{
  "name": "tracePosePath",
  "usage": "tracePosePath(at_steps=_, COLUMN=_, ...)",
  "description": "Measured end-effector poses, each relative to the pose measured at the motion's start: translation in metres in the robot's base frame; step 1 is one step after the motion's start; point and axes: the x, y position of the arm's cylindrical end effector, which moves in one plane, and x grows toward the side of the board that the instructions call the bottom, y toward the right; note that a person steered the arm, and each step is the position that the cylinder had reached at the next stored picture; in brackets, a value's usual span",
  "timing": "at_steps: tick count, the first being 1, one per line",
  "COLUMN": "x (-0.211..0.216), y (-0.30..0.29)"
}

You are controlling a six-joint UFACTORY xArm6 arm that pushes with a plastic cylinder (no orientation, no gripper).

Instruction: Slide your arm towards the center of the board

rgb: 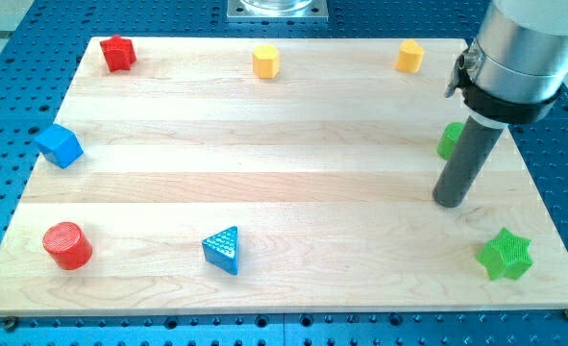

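Note:
My tip (449,203) rests on the wooden board (264,173) near the view's right edge, at mid height. A green block (448,140) sits just above it, partly hidden behind the rod. A green star (506,255) lies below and right of the tip. A yellow hexagon (265,61) and a yellow block (409,56) sit along the view's top. A red star (118,53) is at the top left, a blue cube (59,146) at the left edge, a red cylinder (67,245) at the bottom left, and a blue triangle (223,250) at the bottom, left of middle.
The board lies on a blue perforated table (14,58). A metal base plate (277,9) shows at the view's top edge. The arm's grey body (524,48) fills the top right corner.

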Motion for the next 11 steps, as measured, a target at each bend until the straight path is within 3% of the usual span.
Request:
tracePosePath(at_steps=6, x=-0.005, y=0.045)
tracePosePath(at_steps=8, x=-0.02, y=-0.1)
tracePosePath(at_steps=9, x=-0.036, y=-0.131)
tracePosePath(at_steps=10, x=-0.025, y=-0.162)
tracePosePath(at_steps=11, x=-0.021, y=-0.139)
